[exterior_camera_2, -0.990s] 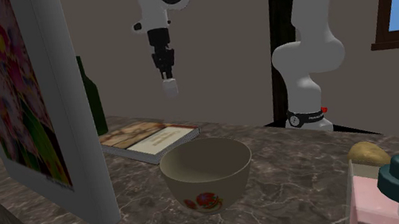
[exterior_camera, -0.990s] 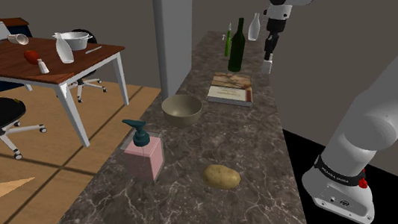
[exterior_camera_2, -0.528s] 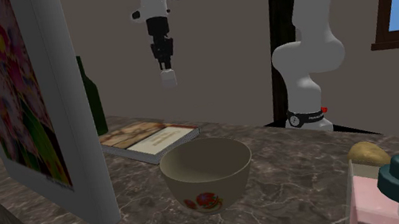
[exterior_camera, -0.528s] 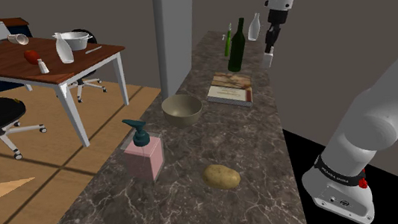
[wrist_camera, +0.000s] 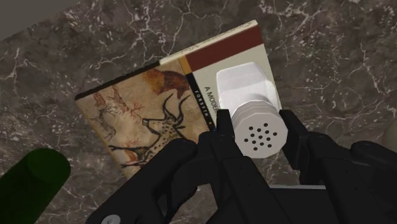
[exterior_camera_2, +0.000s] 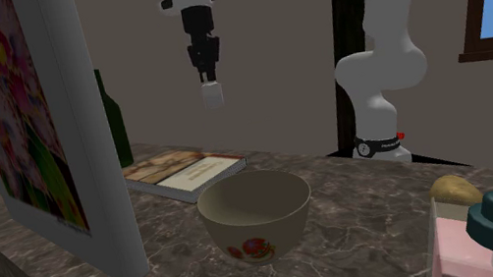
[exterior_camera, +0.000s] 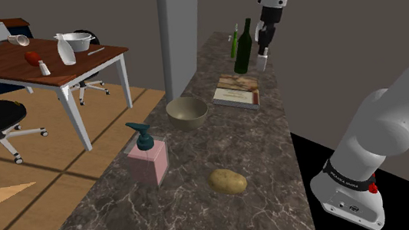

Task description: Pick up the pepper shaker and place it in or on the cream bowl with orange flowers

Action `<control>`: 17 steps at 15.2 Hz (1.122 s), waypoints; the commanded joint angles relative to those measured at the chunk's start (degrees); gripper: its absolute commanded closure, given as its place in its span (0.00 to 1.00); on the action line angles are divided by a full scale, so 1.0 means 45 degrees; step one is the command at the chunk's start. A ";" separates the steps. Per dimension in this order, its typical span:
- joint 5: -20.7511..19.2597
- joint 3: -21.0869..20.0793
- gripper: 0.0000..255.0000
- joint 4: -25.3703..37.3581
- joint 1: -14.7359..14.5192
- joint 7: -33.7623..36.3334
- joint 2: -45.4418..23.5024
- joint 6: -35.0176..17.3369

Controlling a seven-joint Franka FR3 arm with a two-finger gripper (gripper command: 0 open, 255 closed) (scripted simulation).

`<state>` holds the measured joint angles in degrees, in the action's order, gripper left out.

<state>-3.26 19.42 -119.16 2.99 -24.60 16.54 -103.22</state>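
A: So, what sits under your arm, biggest first?

B: Your dark marble counter [exterior_camera: 268,150] runs long and narrow up the shoulder view, and your white arm [exterior_camera: 396,115] arcs high over it toward the far end. In the second exterior view a tall framed picture [exterior_camera_2: 24,124] stands on the counter's near edge, just beside the bowl [exterior_camera_2: 256,222].

A: And around that bowl?

B: You have a book [wrist_camera: 159,108] lying flat near the far end, with a dark green bottle [exterior_camera: 244,49] upright at its far side. A pink soap dispenser [exterior_camera: 147,156] with a teal pump and a potato [exterior_camera: 227,180] sit nearer the shoulder camera, well apart from the book. The cream bowl stands upright between dispenser and book, near the book's corner but apart from it, with a red-orange flower on its wall.

A: And the shaker?

B: Your white pepper shaker [wrist_camera: 251,111] hangs in the air above the book, its holed cap toward the wrist camera. Your gripper [exterior_camera: 263,51] is clamped on it, its fingers [wrist_camera: 305,143] pressing on either side, and the bottle rises just to the shoulder view's left of it
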 commanded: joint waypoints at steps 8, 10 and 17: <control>0.0536 -0.1813 1.00 0.0230 -0.1094 0.2727 -0.0108 0.0136; 0.0666 -0.2195 1.00 0.0422 -0.1346 0.3311 -0.0269 0.0163; 0.1049 -0.3457 1.00 0.1552 -0.2207 0.5299 -0.1222 0.0300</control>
<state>1.27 4.60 -112.82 -6.43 -2.04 11.53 -101.98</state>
